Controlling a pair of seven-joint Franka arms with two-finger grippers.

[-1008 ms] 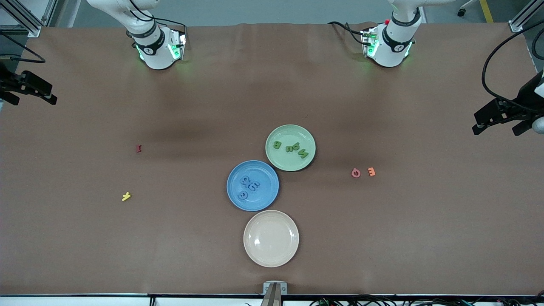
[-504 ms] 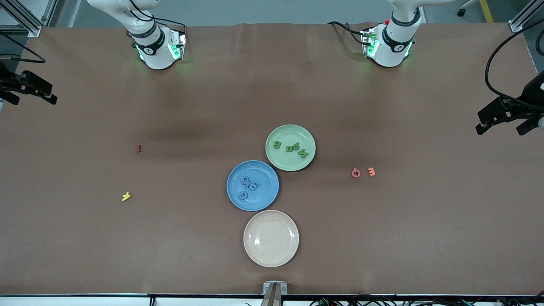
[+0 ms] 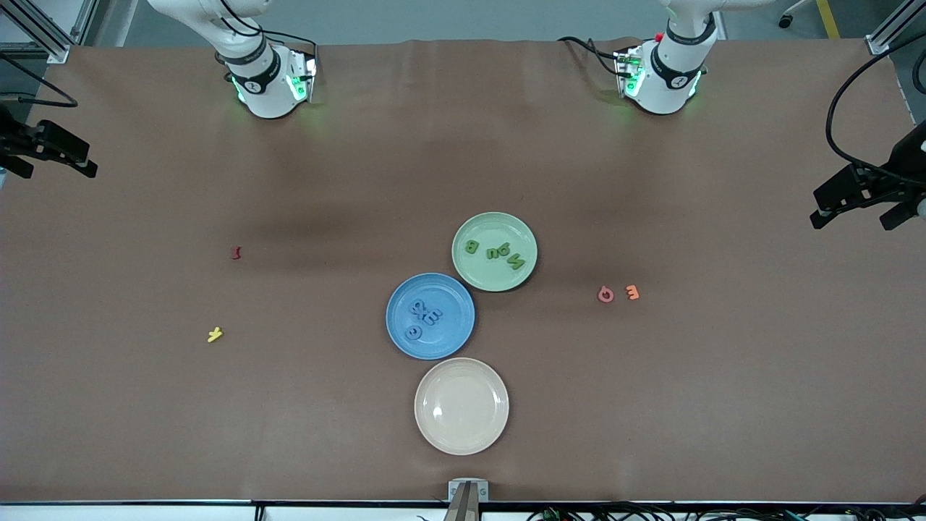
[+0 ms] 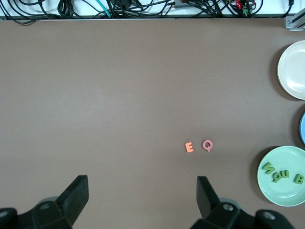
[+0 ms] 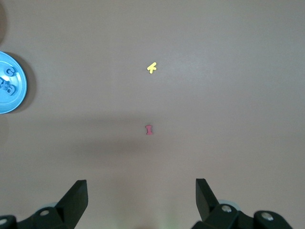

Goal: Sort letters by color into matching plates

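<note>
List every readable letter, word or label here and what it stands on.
"N", "Q", "U", "B": green letters, on green plate.
"G": blue letter, on blue plate; the other blue letters overlap, unreadable.
"E": orange letter, on table.
"Q": pink letter, beside it.
"K": yellow letter, on table.
"I": red letter, on table.

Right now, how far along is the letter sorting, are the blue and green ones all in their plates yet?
It looks finished. The green letters lie in the green plate, and the blue letters lie in the blue plate. Nothing is in hand: the left gripper and right gripper hang open over bare table at their own ends. Only off-colour letters remain on the table, such as the yellow letter, and the cream plate holds nothing.
</note>
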